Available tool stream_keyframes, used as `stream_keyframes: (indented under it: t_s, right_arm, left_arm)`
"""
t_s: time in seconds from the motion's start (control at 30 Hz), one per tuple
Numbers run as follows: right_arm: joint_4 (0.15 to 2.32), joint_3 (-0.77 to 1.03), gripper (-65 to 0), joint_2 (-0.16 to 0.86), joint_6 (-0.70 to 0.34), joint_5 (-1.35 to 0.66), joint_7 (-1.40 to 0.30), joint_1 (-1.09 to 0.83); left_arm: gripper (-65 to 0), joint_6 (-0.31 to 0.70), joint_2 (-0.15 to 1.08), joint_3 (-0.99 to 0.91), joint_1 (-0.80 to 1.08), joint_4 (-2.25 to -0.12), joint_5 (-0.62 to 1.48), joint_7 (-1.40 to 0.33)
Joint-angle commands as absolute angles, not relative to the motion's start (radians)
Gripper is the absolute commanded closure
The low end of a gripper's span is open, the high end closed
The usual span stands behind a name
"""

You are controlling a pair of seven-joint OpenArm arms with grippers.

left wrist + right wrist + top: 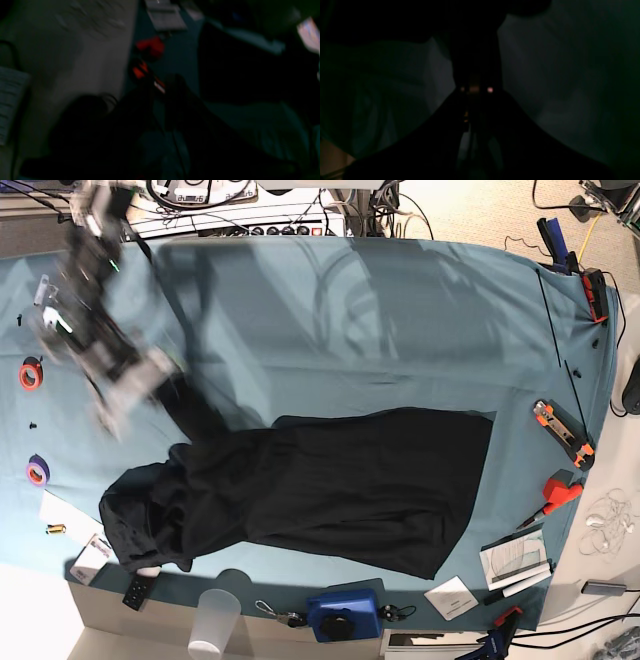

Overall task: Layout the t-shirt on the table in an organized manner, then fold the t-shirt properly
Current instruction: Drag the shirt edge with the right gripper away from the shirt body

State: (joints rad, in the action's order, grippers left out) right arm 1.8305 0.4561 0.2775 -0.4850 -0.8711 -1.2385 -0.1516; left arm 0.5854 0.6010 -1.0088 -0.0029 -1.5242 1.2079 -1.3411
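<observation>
The black t-shirt [340, 480] lies spread across the near half of the teal table [380, 320], bunched at its left end. A stretched strip of it rises up and left to my right gripper [160, 380], which is blurred. The right wrist view is very dark. There, my right gripper [475, 87] is shut on black t-shirt [475, 50] fabric above the table [545, 75]. My left gripper [161, 85] shows only in the dim left wrist view. It hovers over the table [180, 55] edge, right of the t-shirt [237, 70], and its jaws are too dark to read.
An orange-black tool [563, 432], a red tool [560, 490] and papers [515, 560] lie along the table's right edge. Tape rolls [30, 373] lie at the left. A clear cup [215, 615] and a blue device [343, 615] stand at the near edge. Cables [250, 220] crowd the back.
</observation>
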Motion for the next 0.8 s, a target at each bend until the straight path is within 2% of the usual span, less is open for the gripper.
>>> stream_keyframes:
  t_s: [0.0,0.23,0.5,0.57,0.63,0.7,0.77]
  right_arm:
    - [1.846,0.505,0.0,0.284,-0.509,-0.921,-1.22,-0.16]
    - [1.846,0.731,0.0,0.26,-0.596,-1.104,-1.272,-0.253]
    - [1.846,0.773,0.0,0.26,-0.606,-1.106,-1.287,-0.26]
    - [1.846,0.773,0.0,0.26,-0.607,-1.106,-1.289,-0.26]
    - [1.846,0.773,0.0,0.26,-0.606,-1.09,-1.295,-0.26]
    - [1.846,0.773,0.0,0.26,-0.606,-1.064,-1.295,-0.26]
    - [1.846,0.773,0.0,0.26,-0.606,-1.045,-1.296,-0.26]
  left_arm:
    - [-7.3,0.589,0.629,-0.986,-0.013,-1.539,1.235,-1.336]
    - [-7.3,0.591,0.624,-0.735,-0.014,-1.583,1.257,-1.343]
    - [-7.6,0.605,0.481,-0.574,-0.014,-1.721,1.167,-1.327]
    - [-12.9,0.63,0.448,-0.541,-0.014,-1.731,1.072,-1.272]
    - [-24.0,0.619,0.423,-0.517,-0.014,-1.731,0.937,-1.177]
    - [-33.6,0.539,0.399,-0.501,-0.014,-1.731,0.829,-1.079]
    - [-35.2,0.462,0.382,-0.482,-0.014,-1.731,0.775,-1.042]
